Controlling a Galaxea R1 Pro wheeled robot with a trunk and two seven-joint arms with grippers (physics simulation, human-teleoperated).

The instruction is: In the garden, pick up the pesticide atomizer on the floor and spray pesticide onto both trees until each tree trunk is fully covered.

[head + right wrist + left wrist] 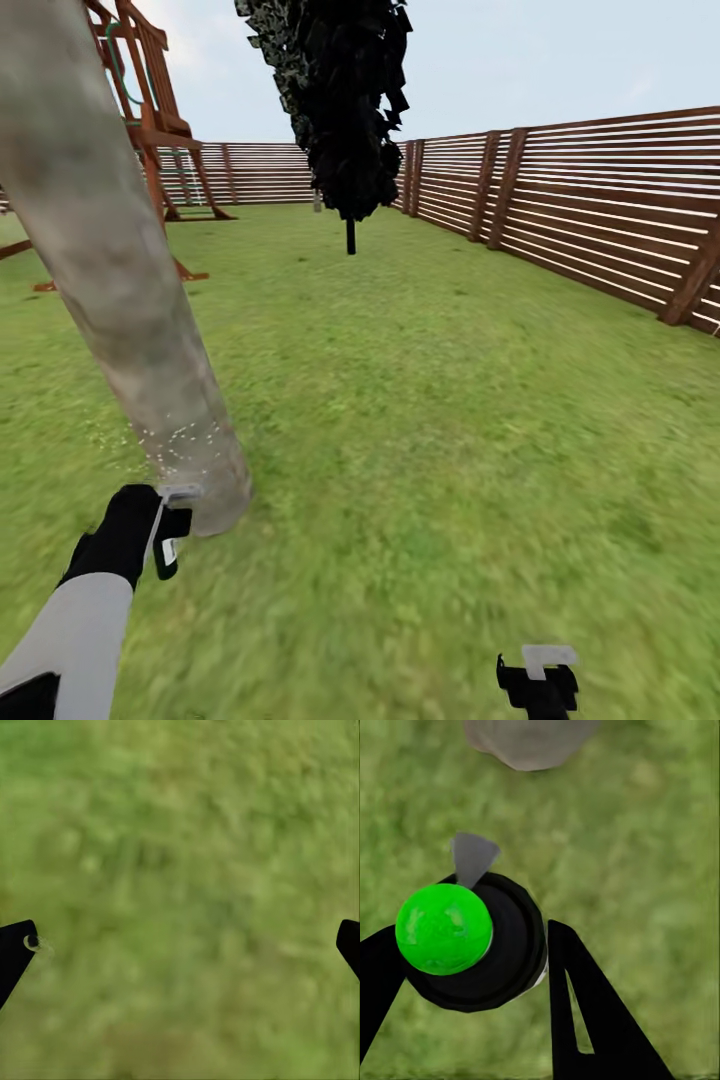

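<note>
Black left gripper (472, 967) pinching the pesticide atomizer (472, 945) with its green cap, just beside the speckled base of a pale mottled tree trunk (120, 280), right gripper (180, 945) spread wide over lawn (430, 420), slatted wooden fence (580, 190) and dark cypress (345, 100) beyond.

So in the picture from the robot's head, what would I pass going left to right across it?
Left gripper holding the atomizer → pale tree trunk with white specks near its base → black cypress further back → right gripper low in the picture → slatted wooden fence on the far right.
</note>
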